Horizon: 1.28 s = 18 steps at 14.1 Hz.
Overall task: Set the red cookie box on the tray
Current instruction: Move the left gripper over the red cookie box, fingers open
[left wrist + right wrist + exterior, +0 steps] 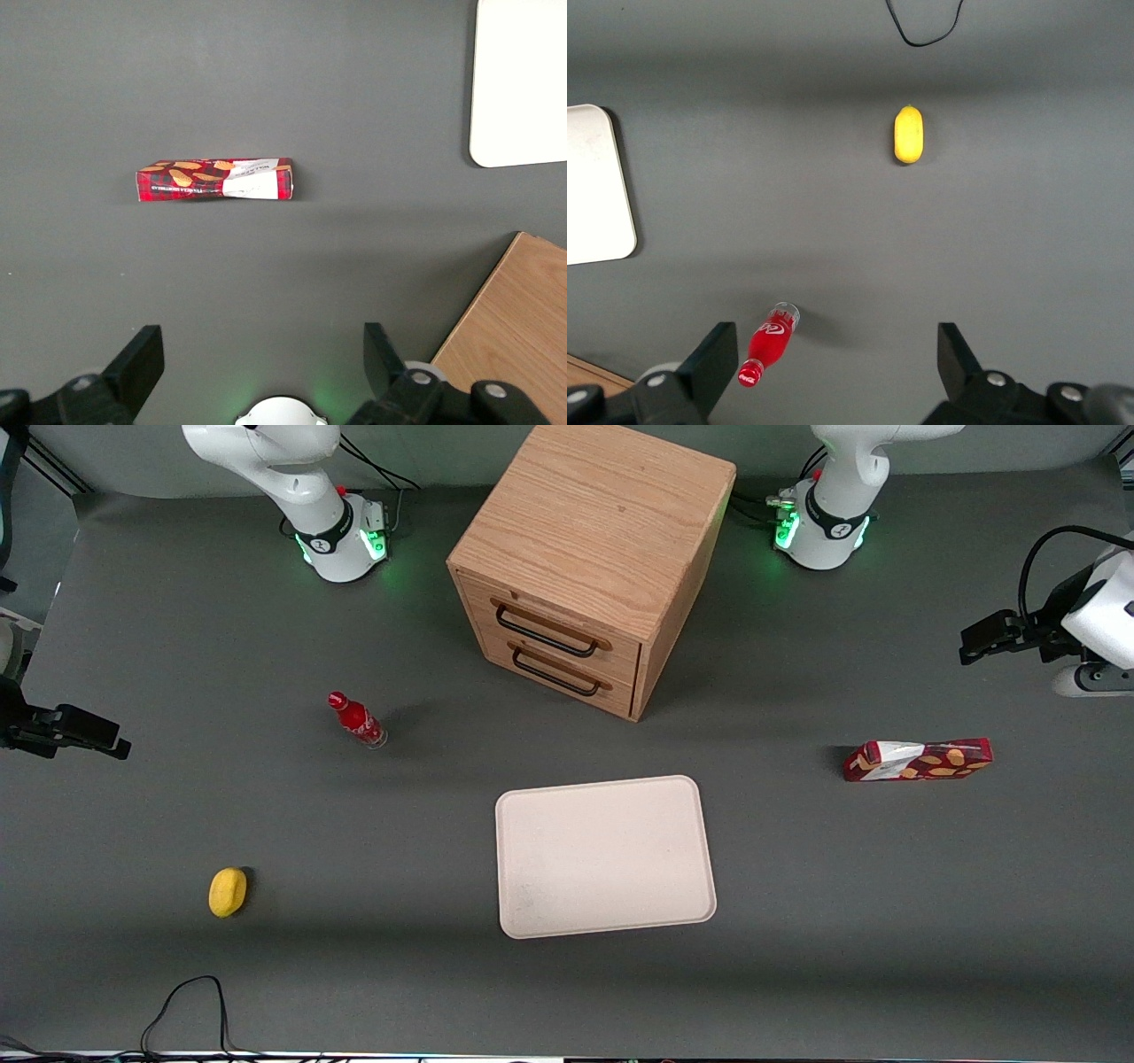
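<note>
The red cookie box (918, 760) (214, 180) lies on its long side on the grey table, toward the working arm's end, well apart from the tray. The cream-white tray (605, 856) (518, 80) sits flat in the middle of the table, nearer the front camera than the cabinet, with nothing on it. My left gripper (972, 646) (261, 354) hangs above the table, farther from the front camera than the box. It is open, its fingers wide apart with only bare table between them.
A wooden two-drawer cabinet (594, 558) (518, 328) stands mid-table, farther from the front camera than the tray. Toward the parked arm's end are a small red bottle (357, 720) (769, 343) and a yellow object (228, 892) (908, 134). A black cable (182, 1001) loops at the front edge.
</note>
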Each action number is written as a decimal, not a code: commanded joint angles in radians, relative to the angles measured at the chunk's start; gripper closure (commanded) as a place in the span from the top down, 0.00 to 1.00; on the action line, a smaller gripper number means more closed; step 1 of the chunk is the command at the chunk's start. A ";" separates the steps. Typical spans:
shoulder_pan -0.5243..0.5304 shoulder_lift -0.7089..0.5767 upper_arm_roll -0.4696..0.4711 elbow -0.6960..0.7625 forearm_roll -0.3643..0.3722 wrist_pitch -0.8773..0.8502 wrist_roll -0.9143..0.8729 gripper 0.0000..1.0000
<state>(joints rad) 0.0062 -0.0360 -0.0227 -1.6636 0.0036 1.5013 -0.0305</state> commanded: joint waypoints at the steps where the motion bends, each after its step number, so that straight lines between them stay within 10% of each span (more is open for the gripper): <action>1: 0.001 0.027 -0.003 0.044 0.012 -0.032 -0.017 1.00; 10: 0.033 0.041 0.003 0.096 0.015 -0.125 0.142 1.00; 18: 0.303 0.031 0.017 0.142 0.072 -0.121 0.963 1.00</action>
<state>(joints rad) 0.2676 -0.0136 0.0060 -1.5669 0.0557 1.4002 0.7887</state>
